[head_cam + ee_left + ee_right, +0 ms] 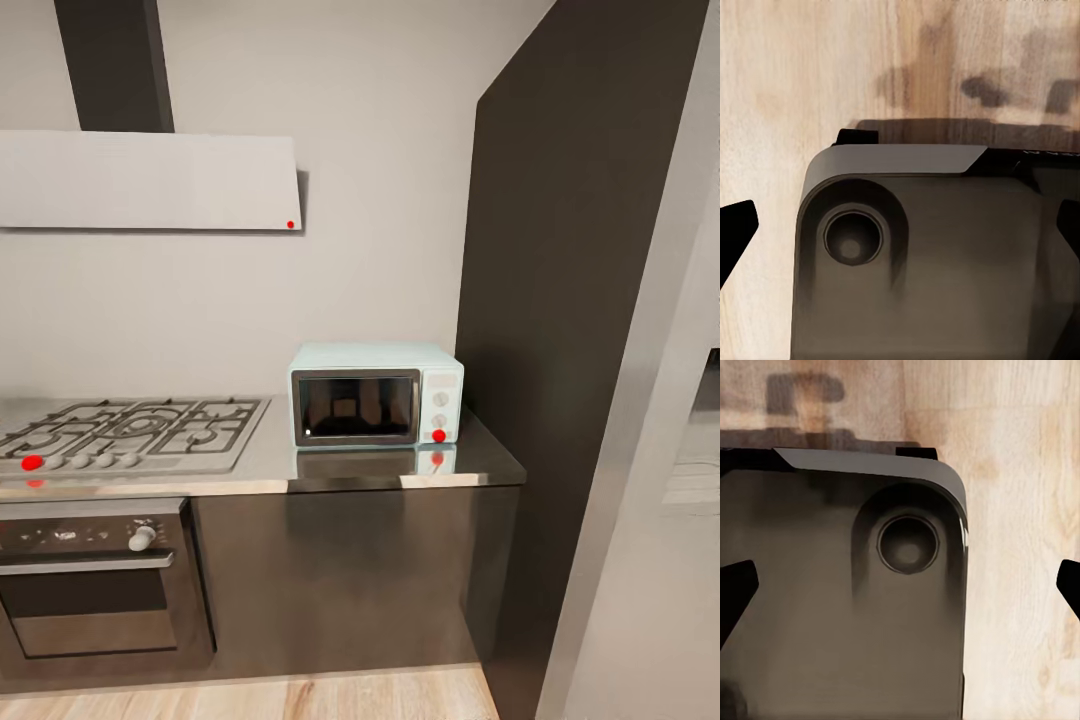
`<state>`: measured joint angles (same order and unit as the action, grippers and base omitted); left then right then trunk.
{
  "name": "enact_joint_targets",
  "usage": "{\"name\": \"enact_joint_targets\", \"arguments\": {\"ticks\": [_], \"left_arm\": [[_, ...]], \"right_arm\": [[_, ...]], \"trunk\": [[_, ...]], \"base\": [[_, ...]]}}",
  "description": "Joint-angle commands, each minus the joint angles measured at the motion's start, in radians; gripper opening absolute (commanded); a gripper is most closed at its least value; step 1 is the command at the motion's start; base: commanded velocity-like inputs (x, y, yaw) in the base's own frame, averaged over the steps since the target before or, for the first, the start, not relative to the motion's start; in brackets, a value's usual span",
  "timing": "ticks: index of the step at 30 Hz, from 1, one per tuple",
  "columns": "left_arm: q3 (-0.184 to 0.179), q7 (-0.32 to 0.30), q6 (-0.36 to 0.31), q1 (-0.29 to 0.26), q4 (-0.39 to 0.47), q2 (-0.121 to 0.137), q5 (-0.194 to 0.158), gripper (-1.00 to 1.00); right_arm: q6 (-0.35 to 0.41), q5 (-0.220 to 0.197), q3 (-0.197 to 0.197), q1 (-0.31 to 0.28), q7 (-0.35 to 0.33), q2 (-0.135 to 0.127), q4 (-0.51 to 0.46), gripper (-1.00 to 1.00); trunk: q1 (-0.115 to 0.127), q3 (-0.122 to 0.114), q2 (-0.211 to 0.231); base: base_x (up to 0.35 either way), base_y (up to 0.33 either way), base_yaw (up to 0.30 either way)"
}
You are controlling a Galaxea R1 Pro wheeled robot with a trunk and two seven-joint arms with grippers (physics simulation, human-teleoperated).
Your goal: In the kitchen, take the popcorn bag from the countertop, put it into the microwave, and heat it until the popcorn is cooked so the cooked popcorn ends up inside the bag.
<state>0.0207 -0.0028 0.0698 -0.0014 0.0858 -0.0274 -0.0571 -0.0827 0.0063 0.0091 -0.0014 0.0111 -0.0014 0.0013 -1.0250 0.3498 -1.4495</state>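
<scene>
The pale mint-blue microwave (376, 393) stands on the glossy steel countertop (350, 468), against the wall at the worktop's right end. Its dark glass door is closed, and a small red light shows at the foot of its white knob panel. The popcorn bag and the popcorn are out of view. My left gripper (901, 229) hangs open, its dark fingertips (736, 231) far apart over the robot's grey base and the wood floor. My right gripper (902, 589) is open the same way, with nothing between its fingertips (735, 592).
A gas hob (130, 430) fills the countertop's left part, over a dark built-in oven (90, 590). A grey range hood (150, 180) hangs above. A tall dark cabinet (560, 300) and a pale wall panel (650, 520) close the right side. Light wood floor (300, 700) lies below.
</scene>
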Motion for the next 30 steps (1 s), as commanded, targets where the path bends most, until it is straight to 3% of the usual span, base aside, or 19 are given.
{"name": "enact_joint_targets", "arguments": {"ticks": [1, 20, 30], "left_arm": [[0.001, 0.000, 0.002, 0.000, 0.000, 0.000, -0.006, 1.00], [0.002, 0.000, 0.002, 0.000, 0.000, 0.000, -0.007, 1.00], [0.002, 0.000, 0.002, 0.000, 0.000, 0.000, -0.007, 1.00]], "right_arm": [[-0.003, 0.001, 0.001, 0.000, 0.001, 0.000, 0.000, 1.00], [-0.004, 0.001, 0.002, 0.000, 0.001, 0.004, 0.000, 1.00], [-0.005, 0.001, 0.002, 0.000, 0.001, 0.001, 0.000, 1.00]], "trunk": [[0.000, 0.001, 0.000], [0.000, 0.001, 0.000], [0.000, 0.001, 0.000]], "base": [[0.000, 0.000, 0.000], [0.000, 0.000, 0.003], [0.000, 0.000, 0.175]]}}
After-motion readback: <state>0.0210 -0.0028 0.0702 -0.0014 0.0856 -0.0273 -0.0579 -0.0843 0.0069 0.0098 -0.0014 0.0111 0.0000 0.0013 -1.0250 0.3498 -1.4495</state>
